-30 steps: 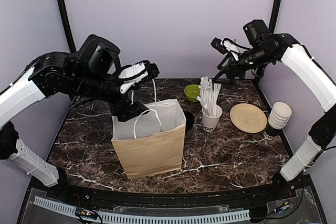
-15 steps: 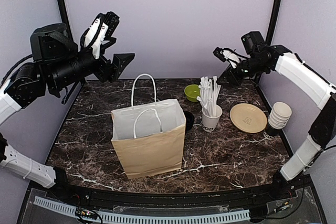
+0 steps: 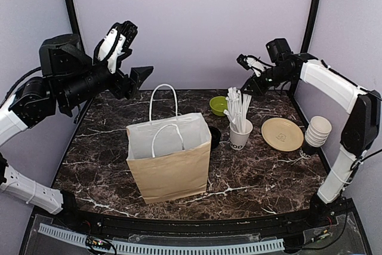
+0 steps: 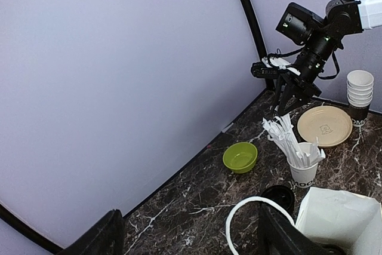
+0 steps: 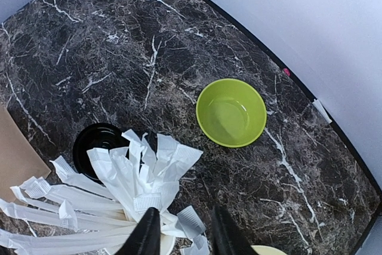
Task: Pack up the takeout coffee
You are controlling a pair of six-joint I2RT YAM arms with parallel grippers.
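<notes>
The takeout coffee is not plainly seen in any view. The brown paper bag (image 3: 170,174) stands upright in the middle of the dark marble table (image 3: 98,147). From above, its white inside shows only folds. In the left wrist view a dark shape (image 4: 327,249) sits low in the bag mouth and is cut by the frame edge. I cannot tell if this is the lidded cup.

Just behind the bag, at its right corner, is a low black round thing (image 3: 215,137) with a lid on top. The bag hides its left part, and in the right wrist view the straws cover one side of it. Whether it is one lid or several, I cannot tell.

Counted, there is one bag with two white handles, one green bowl (image 3: 218,106) and one tan plate (image 3: 282,134). There is one white cup of wrapped straws (image 3: 240,134), which overlap too much for counting. One nested stack of lidless cups (image 3: 316,131) stands at the right table edge, its rims too close together to count surely.

The left gripper (image 3: 138,51) hangs high, behind and left of the bag, with its fingers wide apart and nothing between them. The right gripper (image 5: 185,234) is just above the straws. Its fingers leave a narrow gap and clamp nothing that I can see.
</notes>
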